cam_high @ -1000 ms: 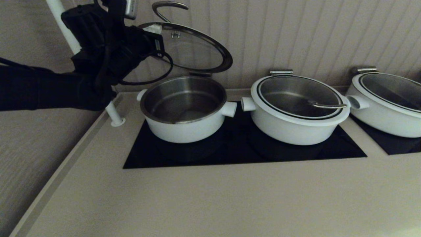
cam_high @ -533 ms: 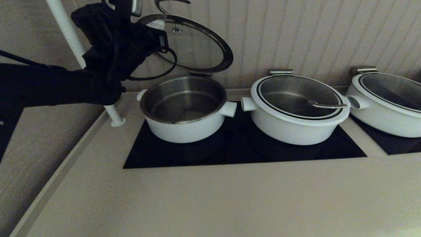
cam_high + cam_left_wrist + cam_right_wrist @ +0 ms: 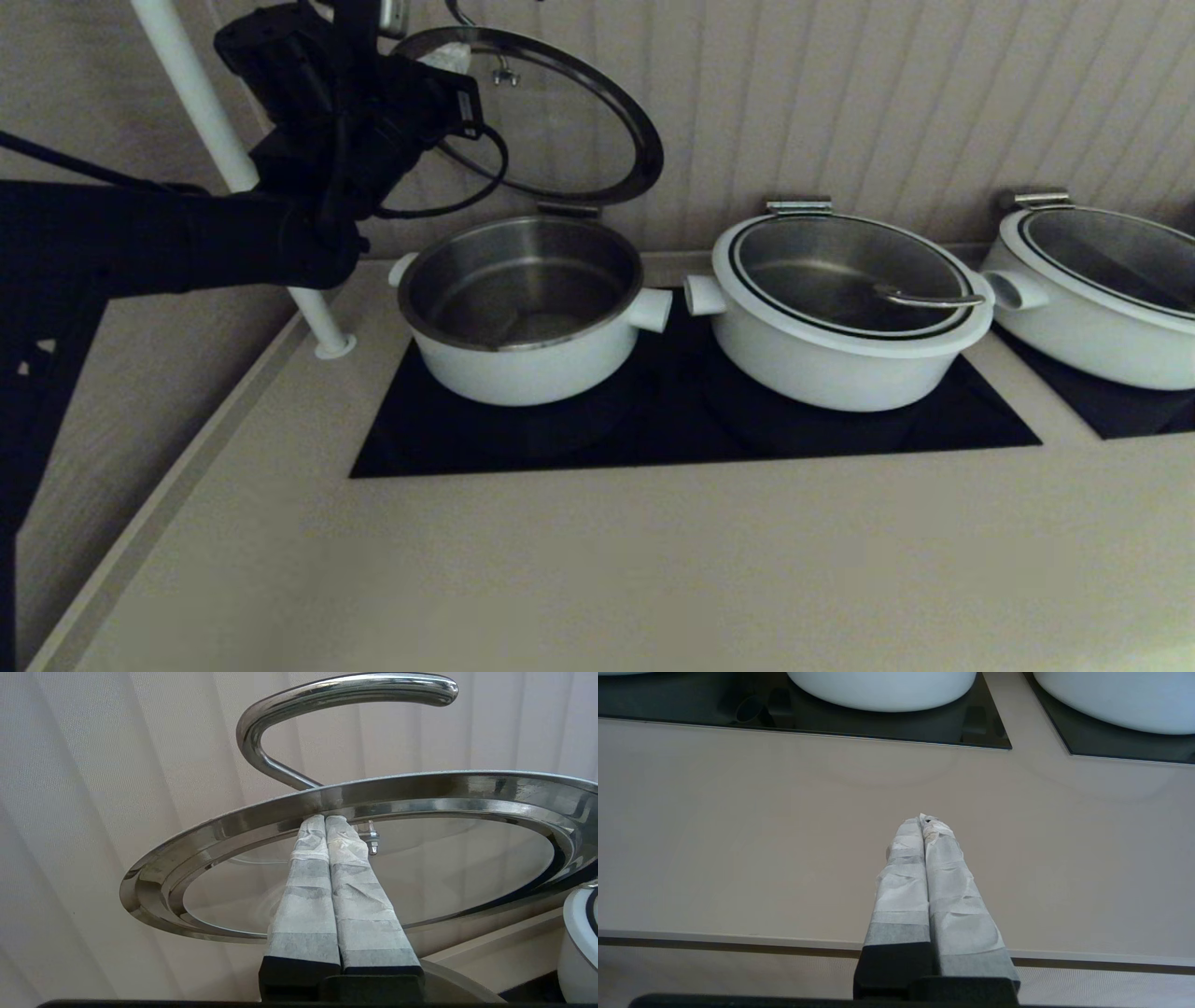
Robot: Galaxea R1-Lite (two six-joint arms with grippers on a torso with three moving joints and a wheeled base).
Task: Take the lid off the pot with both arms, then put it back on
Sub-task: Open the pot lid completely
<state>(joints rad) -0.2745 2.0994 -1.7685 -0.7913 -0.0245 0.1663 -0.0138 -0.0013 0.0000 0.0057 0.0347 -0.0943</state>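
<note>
The white pot (image 3: 523,308) stands open on the left of the black cooktop (image 3: 691,439), its steel inside empty. Its glass lid (image 3: 560,121) with a steel rim is tilted up behind the pot, its low edge at the pot's back hinge (image 3: 569,211). My left gripper (image 3: 443,61) is shut, with its taped tips pressed under the lid's raised rim. In the left wrist view the left gripper (image 3: 325,819) touches the lid's rim (image 3: 420,788) below the curved handle (image 3: 336,690). My right gripper (image 3: 923,820) is shut and empty above the counter's front; it is outside the head view.
A second white pot (image 3: 845,308) with its lid closed stands in the middle. A third pot (image 3: 1102,289) stands at the right. A white pole (image 3: 233,168) rises by the counter's left edge, close to my left arm. A ribbed wall is right behind the pots.
My left gripper has risen and pushed the lid's free edge higher, so the lid stands more steeply on its back hinge. The pots have not moved.
</note>
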